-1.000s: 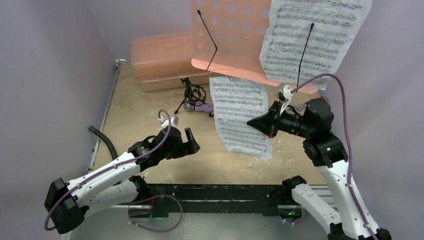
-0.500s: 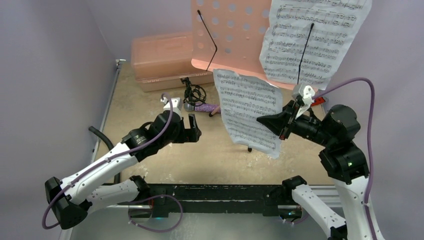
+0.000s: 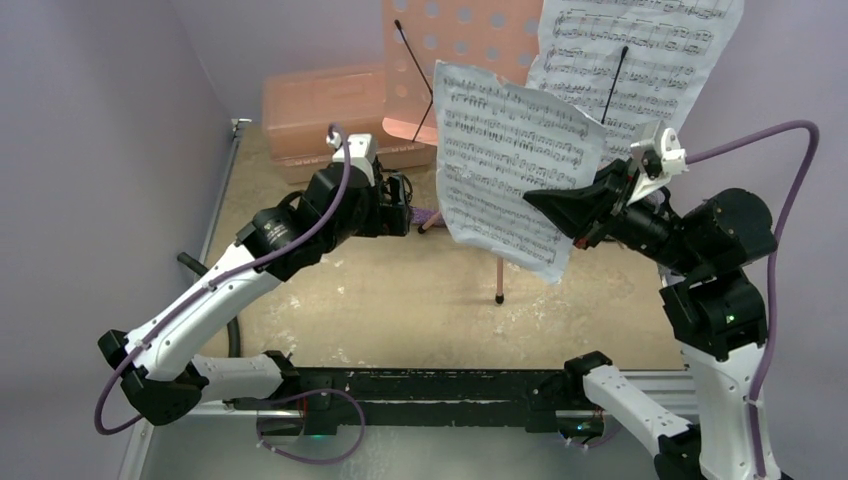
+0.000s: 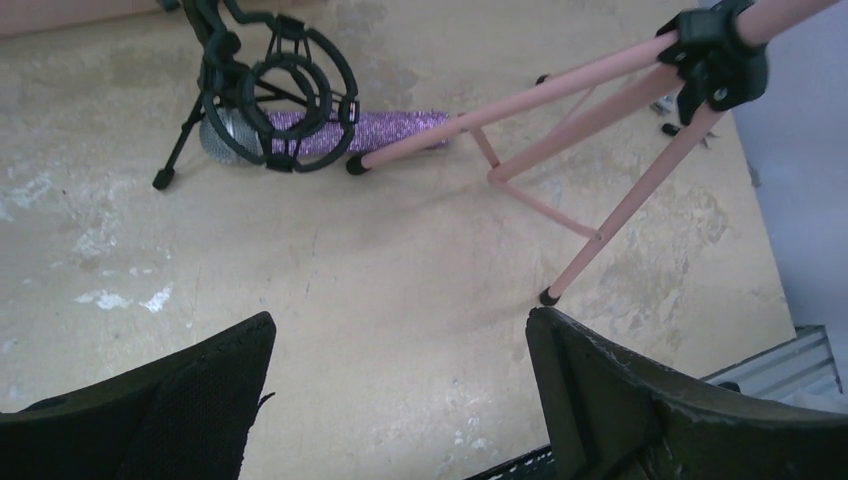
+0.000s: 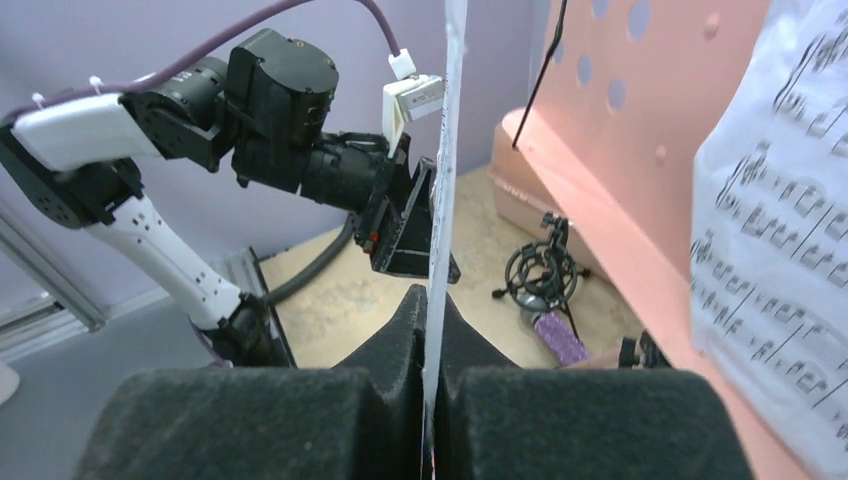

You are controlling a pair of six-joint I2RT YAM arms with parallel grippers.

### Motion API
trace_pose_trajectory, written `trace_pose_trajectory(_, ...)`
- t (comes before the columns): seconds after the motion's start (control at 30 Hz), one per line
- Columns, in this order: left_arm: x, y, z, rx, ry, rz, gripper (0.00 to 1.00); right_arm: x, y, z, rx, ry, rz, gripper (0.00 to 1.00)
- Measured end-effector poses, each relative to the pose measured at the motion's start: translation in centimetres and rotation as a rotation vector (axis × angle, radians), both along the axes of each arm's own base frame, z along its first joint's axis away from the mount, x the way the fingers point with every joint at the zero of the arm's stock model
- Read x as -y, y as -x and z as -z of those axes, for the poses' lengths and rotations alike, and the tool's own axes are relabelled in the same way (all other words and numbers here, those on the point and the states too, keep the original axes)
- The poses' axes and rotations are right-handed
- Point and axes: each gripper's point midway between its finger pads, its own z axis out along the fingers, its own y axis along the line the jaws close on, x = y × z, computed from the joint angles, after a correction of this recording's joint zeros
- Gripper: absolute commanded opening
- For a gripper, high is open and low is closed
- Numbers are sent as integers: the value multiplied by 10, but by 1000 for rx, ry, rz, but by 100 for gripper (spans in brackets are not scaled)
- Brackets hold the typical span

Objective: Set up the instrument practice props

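The pink perforated music stand (image 3: pixel 470 60) stands at the back, with one white sheet-music page (image 3: pixel 640 70) on its right half. Its tripod legs (image 4: pixel 600 130) show in the left wrist view. My right gripper (image 3: pixel 545 205) is shut on the edge of a second sheet-music page (image 3: pixel 510 170) and holds it upright in the air in front of the stand; the page runs edge-on between the pads (image 5: pixel 447 150). The purple glitter microphone (image 4: pixel 370 130) lies on the table beside the small black tripod mic stand (image 4: pixel 270 110). My left gripper (image 4: pixel 400 330) is open and empty, just short of them.
A salmon-pink lidded case (image 3: pixel 320 115) sits at the back left behind the mic stand. A black hose (image 3: pixel 205 280) lies along the left edge. Purple walls close in both sides. The black rail (image 3: pixel 420 385) runs along the near edge.
My right gripper has lifted the held page up and to the right, towards the stand's face. My left arm has reached forward and up to the mic stand, still open.
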Motion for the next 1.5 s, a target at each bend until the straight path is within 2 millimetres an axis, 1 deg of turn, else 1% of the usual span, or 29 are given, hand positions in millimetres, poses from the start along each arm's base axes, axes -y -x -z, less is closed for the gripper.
trace_pose_trajectory(0.1, 1, -7, -24, 34, 2, -7, 87, -1, -3, -19, 25, -30, 3, 0)
trace_pose_trajectory(0.23, 3, -9, -55, 90, 26, 7, 85, -1, -8, -41, 47, -71, 17, 0)
trace_pose_trajectory(0.3, 2, -9, -75, 125, 39, 17, 84, -1, -10, -52, 62, -91, 19, 0)
trace_pose_trajectory(0.43, 2, -11, -118, 203, 94, 18, 81, -2, -16, -71, 82, -123, 24, 0)
trace_pose_trajectory(0.5, 0, -10, -136, 236, 124, 13, 79, -4, -20, -77, 85, -135, 23, 0)
trace_pose_trajectory(0.6, -1, -10, -156, 275, 171, 8, 74, -6, -26, -84, 84, -150, 19, 0)
trace_pose_trajectory(0.7, 1, -10, -169, 300, 221, -1, 69, -7, -31, -91, 87, -158, 24, 0)
trace_pose_trajectory(0.83, 5, -12, -186, 331, 296, -14, 66, -4, -39, -103, 103, -169, 62, 0)
trace_pose_trajectory(0.97, 8, -14, -205, 367, 377, -23, 65, 1, -47, -110, 113, -168, 110, 0)
trace_pose_trajectory(1.1, 13, -15, -222, 398, 452, -21, 57, 7, -50, -116, 129, -168, 156, 0)
trace_pose_trajectory(1.23, 23, -18, -238, 431, 522, -2, 54, 13, -54, -121, 144, -178, 203, 0)
trace_pose_trajectory(1.37, 38, -25, -245, 447, 564, 24, 53, 16, -58, -122, 144, -186, 230, 0)
trace_pose_trajectory(1.5, 52, -36, -240, 436, 569, 23, 51, 16, -60, -122, 141, -184, 235, 0)
